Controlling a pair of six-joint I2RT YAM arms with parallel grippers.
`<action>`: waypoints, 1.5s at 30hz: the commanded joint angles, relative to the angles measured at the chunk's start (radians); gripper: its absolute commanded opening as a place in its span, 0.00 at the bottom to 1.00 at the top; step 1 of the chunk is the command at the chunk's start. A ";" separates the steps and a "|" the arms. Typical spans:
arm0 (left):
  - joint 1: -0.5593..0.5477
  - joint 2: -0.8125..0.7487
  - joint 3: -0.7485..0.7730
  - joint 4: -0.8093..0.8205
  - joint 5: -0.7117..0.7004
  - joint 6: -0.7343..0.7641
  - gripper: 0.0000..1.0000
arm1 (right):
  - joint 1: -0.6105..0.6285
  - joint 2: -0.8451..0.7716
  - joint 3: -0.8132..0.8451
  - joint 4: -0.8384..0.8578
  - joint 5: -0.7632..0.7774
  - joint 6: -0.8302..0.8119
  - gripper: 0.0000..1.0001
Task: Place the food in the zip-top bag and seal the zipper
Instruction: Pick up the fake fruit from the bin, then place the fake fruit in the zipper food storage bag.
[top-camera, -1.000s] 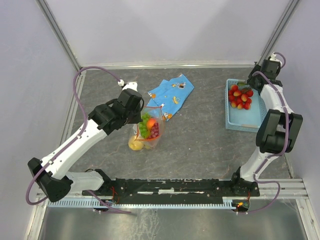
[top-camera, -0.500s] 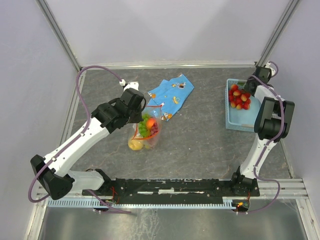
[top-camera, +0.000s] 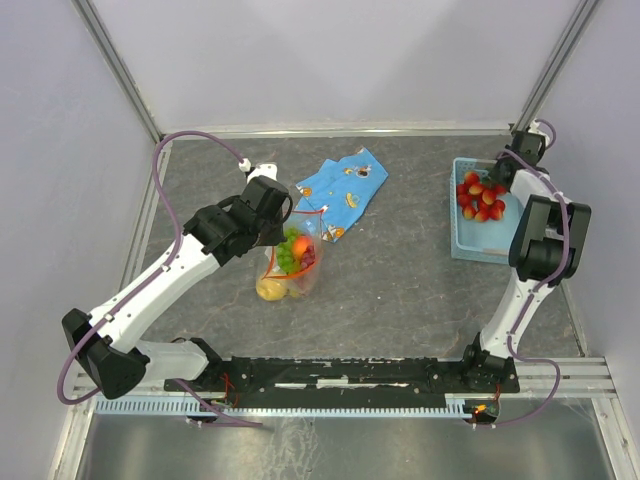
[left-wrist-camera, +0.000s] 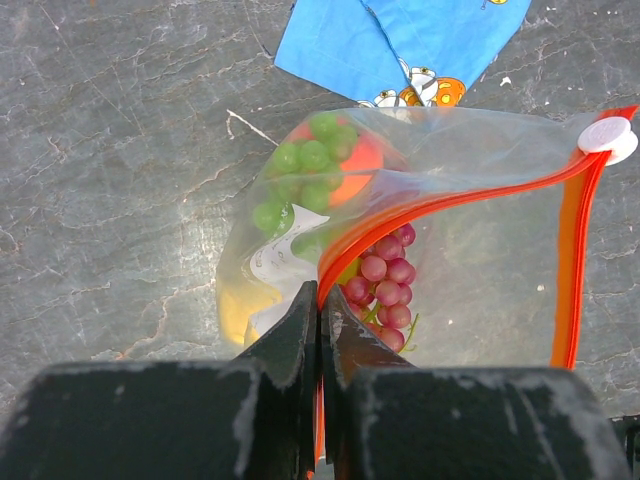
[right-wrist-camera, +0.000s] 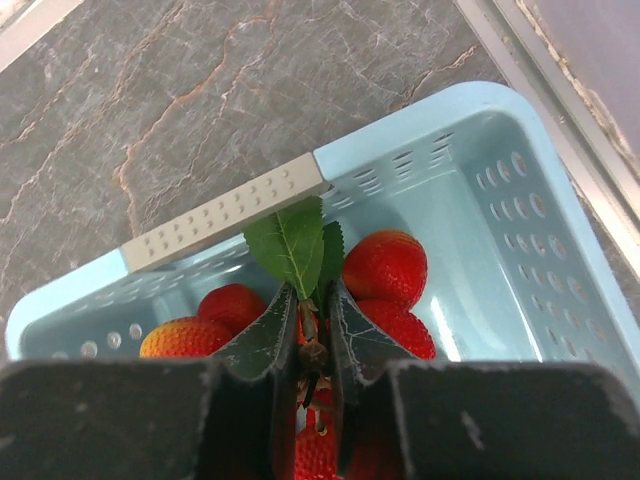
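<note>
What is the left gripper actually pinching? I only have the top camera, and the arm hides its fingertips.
Observer: The left gripper is shut on the zipper, the red-orange strip at the mouth of the zip-top bag. The mouth gapes open.
Operator: Where is the slider?
Observer: The white slider sits at the far end of the strip, away from that gripper.
Operator: And the right side?
Observer: The right gripper is shut on the leafy stem of the strawberries, inside the light-blue basket.
</note>
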 joint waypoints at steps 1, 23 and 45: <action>0.004 -0.011 0.026 0.026 -0.029 -0.006 0.03 | -0.002 -0.164 0.013 -0.018 -0.036 -0.094 0.02; 0.005 -0.093 -0.039 0.062 0.042 -0.018 0.03 | 0.309 -0.757 -0.119 -0.119 -0.219 -0.096 0.02; 0.047 -0.109 -0.116 0.163 0.211 -0.061 0.03 | 0.728 -0.854 -0.343 0.518 -0.601 0.161 0.02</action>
